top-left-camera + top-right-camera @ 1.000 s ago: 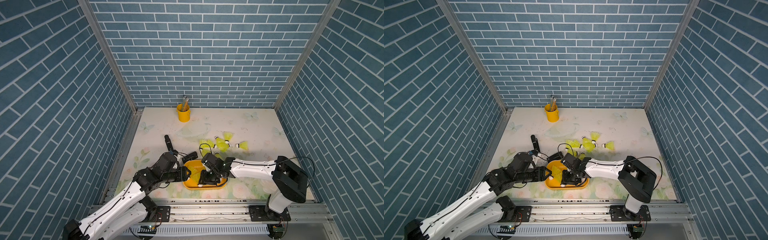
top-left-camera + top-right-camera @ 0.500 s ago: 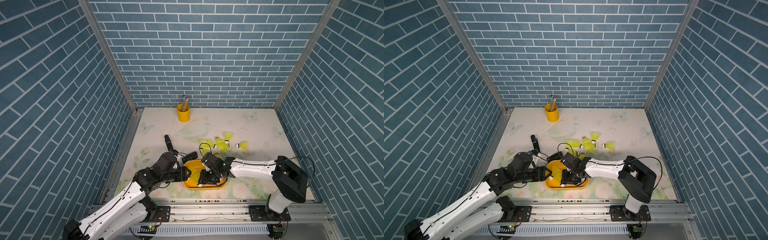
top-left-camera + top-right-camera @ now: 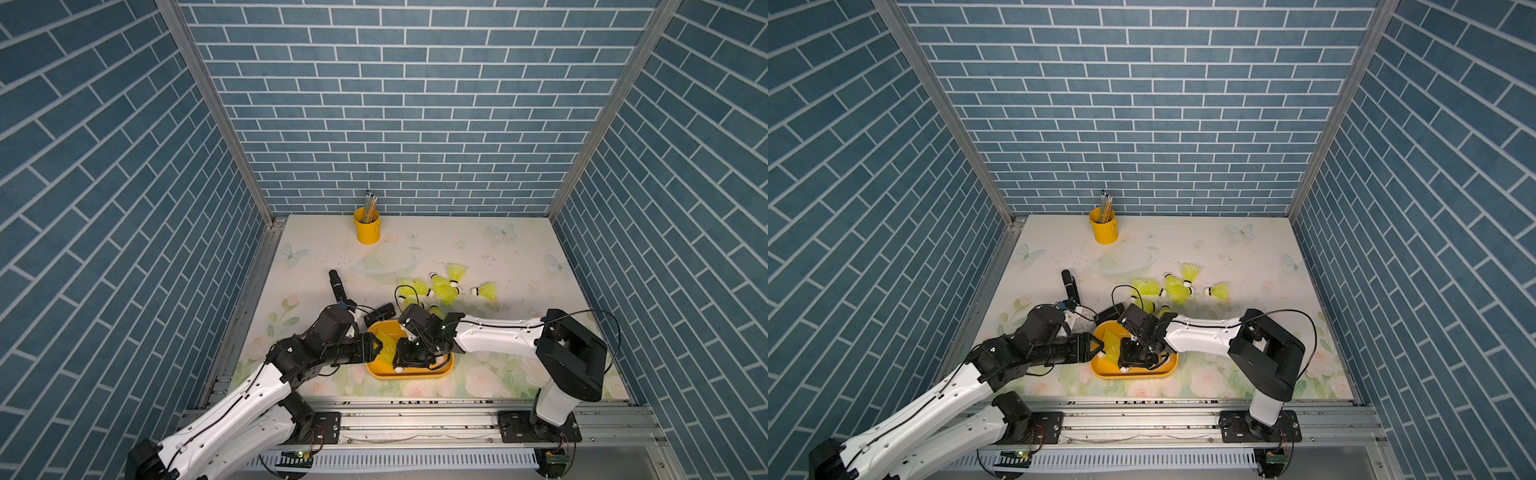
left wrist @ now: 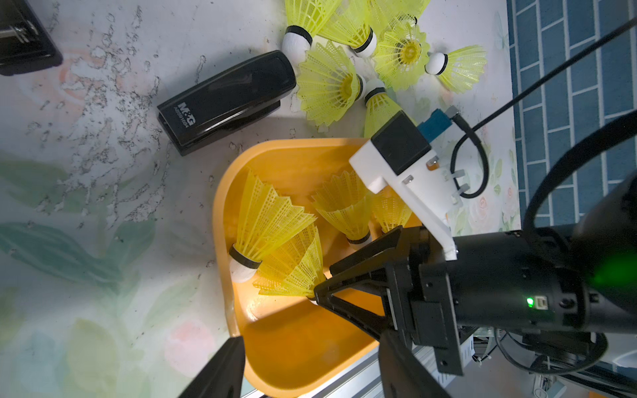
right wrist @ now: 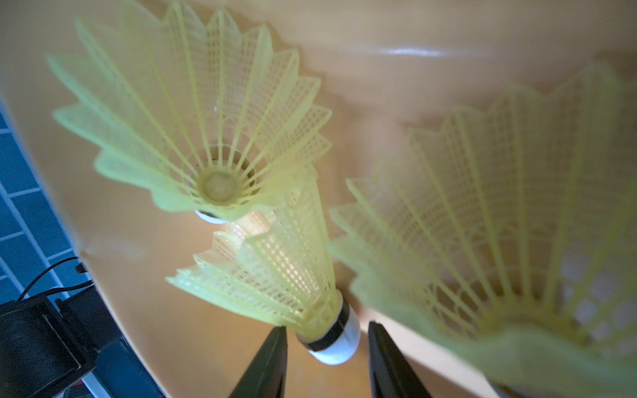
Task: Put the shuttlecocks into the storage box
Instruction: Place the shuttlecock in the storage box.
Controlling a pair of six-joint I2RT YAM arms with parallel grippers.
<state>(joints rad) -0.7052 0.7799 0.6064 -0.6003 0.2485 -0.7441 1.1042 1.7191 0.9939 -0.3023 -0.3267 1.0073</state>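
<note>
The orange-yellow storage box point(image 3: 415, 376) point(image 3: 1142, 375) lies near the table's front edge. My left gripper point(image 3: 374, 347) point(image 4: 310, 341) hovers part open over its left end, without gripping it. Several neon shuttlecocks point(image 4: 265, 220) lie inside the storage box point(image 4: 293, 361). My right gripper point(image 3: 398, 365) point(image 5: 327, 327) reaches down into it. Its fingers stand open on either side of one shuttlecock's white tip point(image 5: 336, 344), with a gap showing. Several more shuttlecocks point(image 3: 444, 291) point(image 3: 1177, 291) lie in a cluster on the table behind the box.
A black stapler point(image 3: 379, 312) point(image 4: 227, 100) lies just behind the box's left corner. A black cylinder point(image 3: 336, 286) lies further left. A yellow bucket with pencils point(image 3: 366, 226) stands at the back wall. Brick-patterned walls enclose three sides, with a metal rail in front.
The right gripper's jaws have spread a little around the shuttlecock's tip. Both arms and the box stay where they were.
</note>
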